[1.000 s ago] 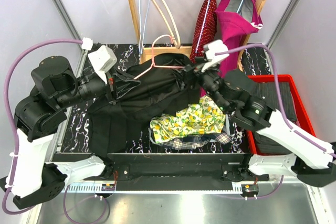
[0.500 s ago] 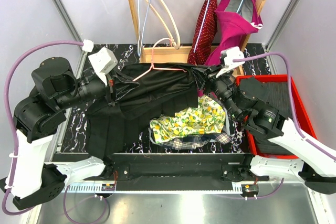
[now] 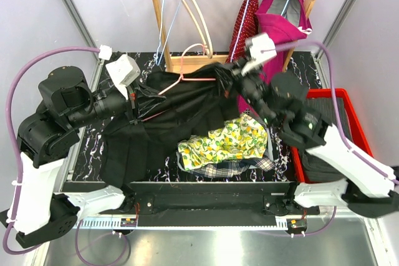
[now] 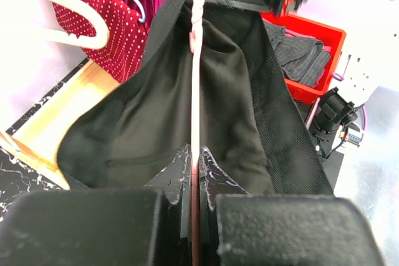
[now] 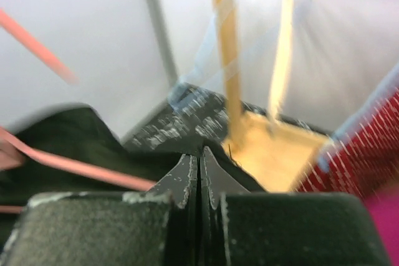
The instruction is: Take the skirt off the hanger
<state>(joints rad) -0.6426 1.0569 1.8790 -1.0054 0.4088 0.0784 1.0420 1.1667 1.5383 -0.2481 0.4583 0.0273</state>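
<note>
The left gripper (image 4: 194, 154) is clamping the pink hanger (image 4: 196, 85), the black skirt (image 4: 230, 91) draping just ahead, not yet off. The right gripper (image 5: 200, 152) is pinching shut at the skirt's edge; whether it is catching cloth, I cannot tell.

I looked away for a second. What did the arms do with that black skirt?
The right end effector, open a second ago, swung toward the red bin, came back and shut at the right end of the black skirt; whether it pinches fabric is unclear. The left end effector kept gripping the pink hanger; the yellow floral cloth stayed put.
</note>
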